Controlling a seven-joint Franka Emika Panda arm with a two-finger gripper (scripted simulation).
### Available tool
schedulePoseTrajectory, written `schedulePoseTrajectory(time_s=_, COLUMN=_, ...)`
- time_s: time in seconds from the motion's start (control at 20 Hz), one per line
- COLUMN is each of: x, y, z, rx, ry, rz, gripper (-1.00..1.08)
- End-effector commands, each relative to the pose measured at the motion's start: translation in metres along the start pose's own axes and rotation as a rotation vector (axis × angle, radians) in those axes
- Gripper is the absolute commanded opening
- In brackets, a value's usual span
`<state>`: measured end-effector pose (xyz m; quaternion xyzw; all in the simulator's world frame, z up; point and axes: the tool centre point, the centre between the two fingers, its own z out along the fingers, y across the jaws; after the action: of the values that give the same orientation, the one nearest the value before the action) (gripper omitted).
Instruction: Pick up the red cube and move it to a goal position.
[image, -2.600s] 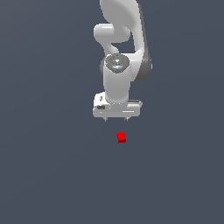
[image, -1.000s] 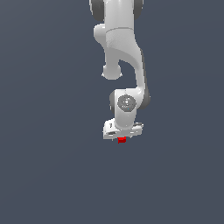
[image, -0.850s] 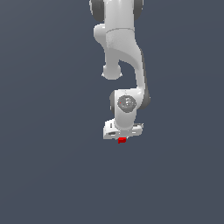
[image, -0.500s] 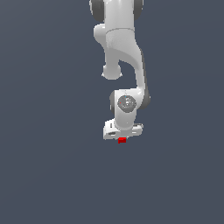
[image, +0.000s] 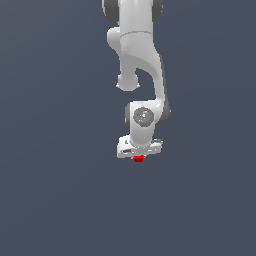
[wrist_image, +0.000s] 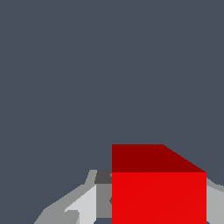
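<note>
The red cube (image: 138, 159) is a tiny bright red block just off the dark grey floor, just under the white hand of the arm. My gripper (image: 139, 155) is down around it, so only the cube's lower part shows in the exterior view. In the wrist view the cube (wrist_image: 158, 192) fills the space between my two grey fingers (wrist_image: 103, 197). Both fingers lie against its sides. The gripper looks shut on the cube, which has just begun to rise off the floor.
The white arm (image: 140, 60) rises straight above the gripper. Plain dark grey floor (image: 60, 190) lies all around, with no other object in sight.
Since 2.6 s ago the gripper has come down over the cube, which stood free below it. Over the last second the arm has hardly moved.
</note>
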<state>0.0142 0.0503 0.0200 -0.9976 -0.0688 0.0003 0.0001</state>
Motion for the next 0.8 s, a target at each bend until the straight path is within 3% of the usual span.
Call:
schedulePoseTrajectory(time_s=0.0, x=-0.006, y=0.003, z=0.0, rx=0.0, ry=0.0, rz=0.001, gripper=-1.0)
schedulePoseTrajectory(time_s=0.75, x=-0.084, y=0.034, z=-0.001, rx=0.0, ry=0.0, rz=0.001, gripper=-1.0)
